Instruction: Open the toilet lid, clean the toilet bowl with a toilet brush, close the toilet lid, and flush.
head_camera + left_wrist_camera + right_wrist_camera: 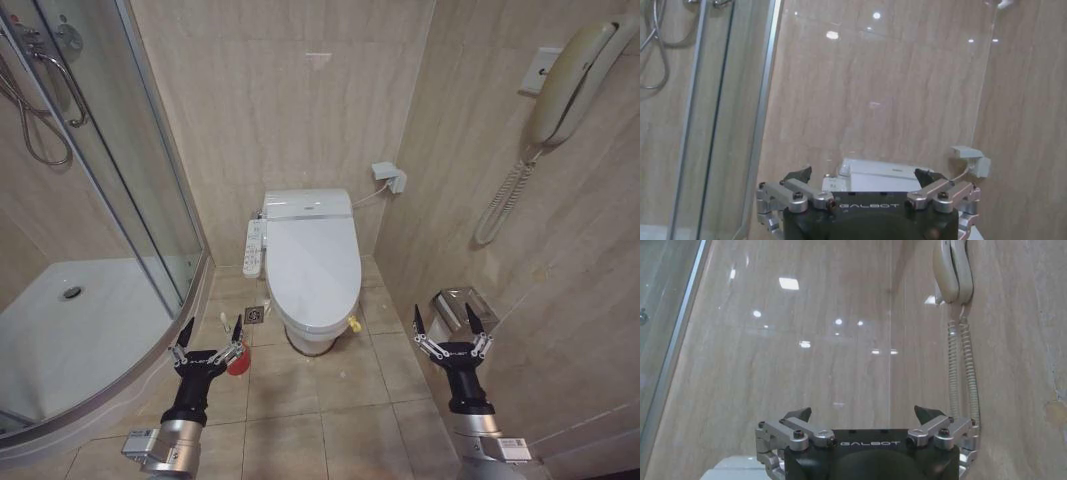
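Observation:
The toilet lid (312,262) lies shut over the toilet bowl (311,342), hiding the bowl's inside. A yellow strap (354,324) hangs at the lid's front right edge. On the floor left of the bowl stands the toilet brush's red holder (238,362), partly behind my left gripper (213,323). I can make out the brush's white handle. That gripper is open and holds nothing; it points at the toilet's rear housing (883,171). My right gripper (444,312) hangs open and empty, right of the bowl near the wall. Their open jaws show in the left gripper (863,173) and right gripper (863,412) wrist views.
A glass shower enclosure (150,200) with a white tray (80,330) fills the left side. A long button panel (254,248) sits left of the lid. A wall phone (565,80), a metal toilet-paper holder (462,305), a floor drain (254,315) and a wall socket box (392,177) are nearby.

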